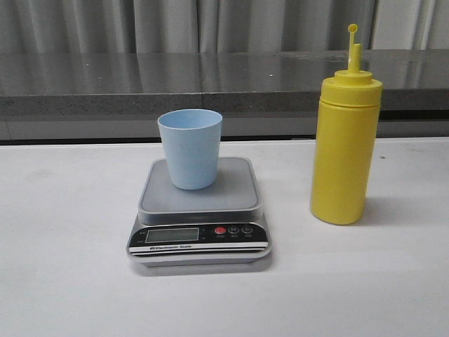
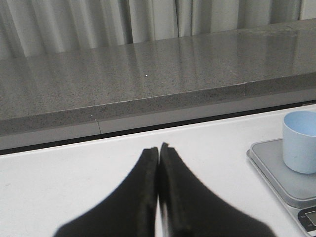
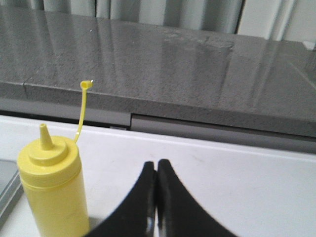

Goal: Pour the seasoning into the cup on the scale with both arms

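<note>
A white table (image 1: pixel 63 281) fills the lower part of the front view, with a grey stone-look ledge (image 1: pixel 105 81) and pale curtains (image 1: pixel 91 24) behind it. The landmark is the scale (image 1: pixel 200 217), a flat silver-grey digital kitchen scale with a rounded square platform, sitting near the middle of the table. Its black front panel faces the camera and carries an LCD display and a red button.

To the right of the scale, apart from it, stands the seasoning (image 1: pixel 344 140): a tall yellow plastic squeeze bottle, upright, cylindrical, with a stepped shoulder and a narrow nozzle. A small cap on a thin tether sticks up above the nozzle, so the nozzle is uncovered.

On the scale's platform, toward its rear, stands the cup (image 1: pixel 190 147): a small light blue plastic tumbler, tapered, without a handle, upright, mouth open upward. It is well shorter than the bottle.

Neither arm appears in the front view. In the left wrist view, the left gripper (image 2: pixel 158 148) shows two black fingers pressed together, holding nothing, over the table to the left of the scale. In the right wrist view, the right gripper (image 3: pixel 156 165) is likewise pressed together and empty, beside the bottle on the side away from the scale.
</note>
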`<state>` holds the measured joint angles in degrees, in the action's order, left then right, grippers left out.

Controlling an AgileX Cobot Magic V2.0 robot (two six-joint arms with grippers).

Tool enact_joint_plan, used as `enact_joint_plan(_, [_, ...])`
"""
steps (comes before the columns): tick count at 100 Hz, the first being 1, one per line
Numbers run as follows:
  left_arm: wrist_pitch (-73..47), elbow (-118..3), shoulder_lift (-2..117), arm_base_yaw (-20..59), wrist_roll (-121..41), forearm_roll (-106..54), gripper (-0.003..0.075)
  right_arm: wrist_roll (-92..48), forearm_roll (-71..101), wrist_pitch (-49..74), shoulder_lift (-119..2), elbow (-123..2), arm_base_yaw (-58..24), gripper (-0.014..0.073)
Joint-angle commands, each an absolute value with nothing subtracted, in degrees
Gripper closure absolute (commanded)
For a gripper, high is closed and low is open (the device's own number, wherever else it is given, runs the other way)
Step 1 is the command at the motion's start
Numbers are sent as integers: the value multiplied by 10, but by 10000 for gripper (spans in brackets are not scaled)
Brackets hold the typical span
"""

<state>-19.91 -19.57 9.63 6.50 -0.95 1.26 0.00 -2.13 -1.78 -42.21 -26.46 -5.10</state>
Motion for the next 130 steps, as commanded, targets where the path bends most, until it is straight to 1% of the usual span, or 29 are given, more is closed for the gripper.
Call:
enact_joint_plan(1, [-150, -209, 103, 64, -6, 13, 738, 0, -20, -82, -446, -286, -74, 661])
enact_joint_plan(17, [-150, -209, 103, 64, -6, 13, 738, 0, -20, -81, -489, -286, -127, 661])
enact_joint_plan(29, [-150, -209, 103, 64, -6, 13, 738, 0, -20, -93, -524, -286, -150, 658])
enact_joint_plan(33, [-150, -209, 103, 64, -6, 13, 738, 0, -20, -97, -537, -286, -154, 644])
enact_joint_plan(38, [-150, -209, 103, 64, -6, 13, 738, 0, -20, -100, -550, -286, -159, 604])
enact_joint_plan(43, [-150, -209, 103, 64, -6, 13, 738, 0, -20, -102, -562, -286, -160, 538])
enact_joint_plan(50, [-150, -209, 103, 64, -6, 13, 738, 0, -20, -106, -575, -286, -161, 398])
enact_joint_plan(54, [-150, -209, 103, 64, -6, 13, 738, 0, -20, -107, -581, -286, -161, 291])
enact_joint_plan(55, [-150, -209, 103, 64, -6, 13, 738, 0, -20, -108, -582, -286, -161, 252])
enact_joint_plan(57, [-150, -209, 103, 64, -6, 13, 738, 0, -20, -110, -584, -285, -161, 213])
enact_joint_plan(58, [-150, -209, 103, 64, -6, 13, 738, 0, -20, -111, -585, -285, -161, 173])
enact_joint_plan(59, [-150, -209, 103, 64, -6, 13, 738, 0, -20, -113, -586, -284, -161, 154])
enact_joint_plan(62, [-150, -209, 103, 64, -6, 13, 738, 0, -20, -120, -589, -280, -161, 60])
enact_joint_plan(64, [-150, -209, 103, 64, -6, 13, 738, 0, -20, -128, -589, -277, -161, 25])
enact_joint_plan(67, [-150, -209, 103, 64, -6, 13, 738, 0, -20, -140, -592, -271, -161, -55])
enact_joint_plan(69, [-150, -209, 103, 64, -6, 13, 738, 0, -20, -150, -592, -266, -161, -76])
enact_joint_plan(76, [-150, -209, 103, 64, -6, 13, 738, 0, -20, -191, -595, -242, -161, -48])
enact_joint_plan(93, [-150, -209, 103, 64, -6, 13, 738, 0, -20, -328, -595, -174, -161, -52])
enact_joint_plan(99, [-150, -209, 103, 64, -6, 13, 738, 0, -20, -360, -595, -158, -161, -52])
enact_joint_plan(112, [-150, -209, 103, 64, -6, 13, 738, 0, -20, -372, -606, -147, -161, -52])
enact_joint_plan(130, [-150, -209, 103, 64, -6, 13, 738, 0, -20, -425, -673, -147, -161, -52])
